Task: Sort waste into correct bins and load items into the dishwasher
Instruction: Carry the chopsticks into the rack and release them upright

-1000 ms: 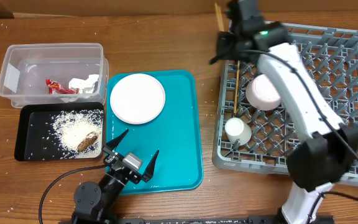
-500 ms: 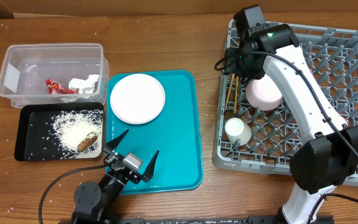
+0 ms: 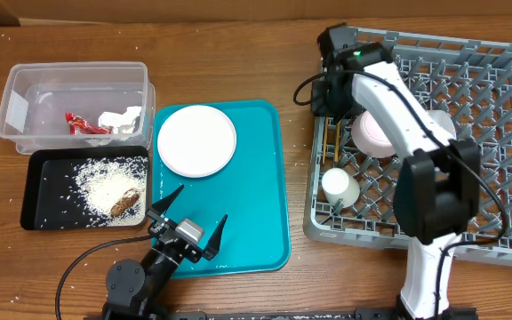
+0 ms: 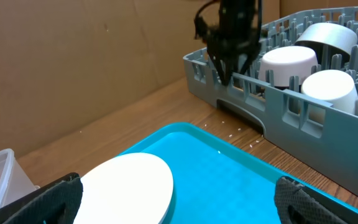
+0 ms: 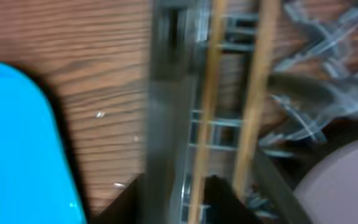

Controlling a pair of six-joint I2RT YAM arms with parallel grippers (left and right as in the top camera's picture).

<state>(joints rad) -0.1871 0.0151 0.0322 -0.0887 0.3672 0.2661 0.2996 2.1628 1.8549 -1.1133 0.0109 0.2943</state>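
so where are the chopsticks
Overhead, the chopsticks lie inside the rack along its left edge, just left of the pink dish, near the cup.

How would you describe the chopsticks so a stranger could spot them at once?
Find the big grey dish rack on the right of the table. Along its left edge, beside the pinkish dish and white cup, sit the chopsticks: the only thin wooden sticks among round pale crockery.
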